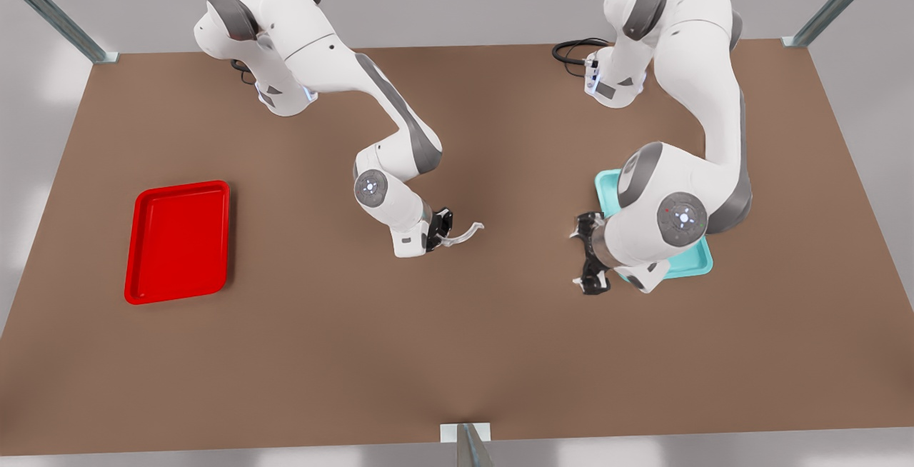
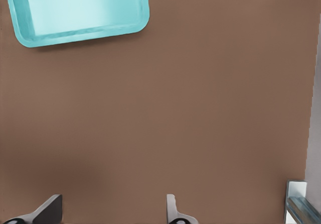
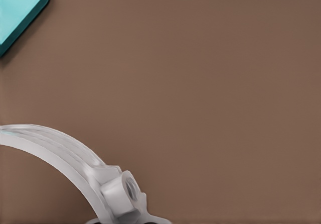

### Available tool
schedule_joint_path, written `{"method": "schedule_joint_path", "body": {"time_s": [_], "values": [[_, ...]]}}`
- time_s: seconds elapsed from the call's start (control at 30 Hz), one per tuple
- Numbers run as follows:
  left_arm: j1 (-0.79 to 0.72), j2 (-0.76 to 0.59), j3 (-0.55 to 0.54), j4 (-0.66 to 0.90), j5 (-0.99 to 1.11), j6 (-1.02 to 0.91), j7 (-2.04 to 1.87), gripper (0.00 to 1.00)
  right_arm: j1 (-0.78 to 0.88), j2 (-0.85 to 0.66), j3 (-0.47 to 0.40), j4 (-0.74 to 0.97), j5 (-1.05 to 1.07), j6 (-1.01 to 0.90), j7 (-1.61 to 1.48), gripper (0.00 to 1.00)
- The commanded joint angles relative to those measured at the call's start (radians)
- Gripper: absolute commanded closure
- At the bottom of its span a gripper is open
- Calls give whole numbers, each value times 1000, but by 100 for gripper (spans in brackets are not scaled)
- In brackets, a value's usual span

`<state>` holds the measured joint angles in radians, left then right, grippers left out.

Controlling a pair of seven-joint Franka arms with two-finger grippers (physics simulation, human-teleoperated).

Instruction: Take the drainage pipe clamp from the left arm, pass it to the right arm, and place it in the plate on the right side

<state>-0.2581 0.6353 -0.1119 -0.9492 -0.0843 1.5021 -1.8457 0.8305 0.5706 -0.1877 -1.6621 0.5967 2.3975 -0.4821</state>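
Sim robot lab/test cell: bare brown table (image 1: 457, 353) w/ metal frame posts (image 1: 50, 10) at corners, plain grey surround.

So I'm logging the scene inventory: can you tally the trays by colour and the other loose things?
Red tray: 1
Teal tray: 1
White drainage pipe clamp, held in the right gripper: 1
Total: 3

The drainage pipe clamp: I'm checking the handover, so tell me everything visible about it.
The drainage pipe clamp is a thin, ribbed, white plastic-looking half-ring with a small threaded boss near one end. The right claw holds it by one end above the brown table, its free end pointing toward the left claw.
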Motion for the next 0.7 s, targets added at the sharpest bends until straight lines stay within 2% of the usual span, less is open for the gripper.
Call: {"method": "schedule_joint_path", "body": {"time_s": [0.0, 0.07, 0.1, 0.13, 0.17, 0.23, 0.27, 0.3, 0.33, 0.4, 0.47, 0.5, 0.67], "values": [[48, -32, 3, 3, 150, -256, 1582, 0, -5, -6, -1, -5, -6, -3, 3, 79], [155, -55, 4, 3, 176, -275, 2007, 0, -53, -46, -7, -56, -6, -23, -107, 79], [180, -228, 6, -236, 178, -162, 2083, 0, -80, -75, -9, -100, -9, -24, -128, 79], [183, -396, 6, -605, 169, 76, 2077, 0, -119, -104, -9, -150, -9, -47, -171, 79], [183, -365, 5, -507, 143, -3, 2079, 0, -148, -115, -15, -154, -24, -130, -190, 79], [184, -365, 3, -453, 104, -59, 2083, 0, -293, -133, -22, -154, -149, -235, -297, 79], [175, -365, -3, -363, 103, -120, 2082, 0, -421, -121, -24, -153, -216, -245, -467, 79], [175, -346, -6, -286, 98, -149, 2093, 0, -481, -121, -27, -137, -328, -245, -478, 79], [235, -324, 0, -270, 28, -184, 2122, 0, -537, -115, -27, -111, -409, -244, -487, 79], [249, -321, -3, -263, 43, -169, 2177, 0, -649, -100, -30, -70, -497, -230, -498, 79], [249, -330, -2, -223, 78, -261, 2177, 0, -711, -71, -29, -45, -494, -222, -509, 79], [235, -332, -34, -186, 14, -269, 2176, 0, -749, -57, -29, -35, -491, -210, -509, 79], [283, -325, -26, -235, 24, -332, 2185, 0, -870, 32, -27, -33, -408, -72, -497, 79]]}}
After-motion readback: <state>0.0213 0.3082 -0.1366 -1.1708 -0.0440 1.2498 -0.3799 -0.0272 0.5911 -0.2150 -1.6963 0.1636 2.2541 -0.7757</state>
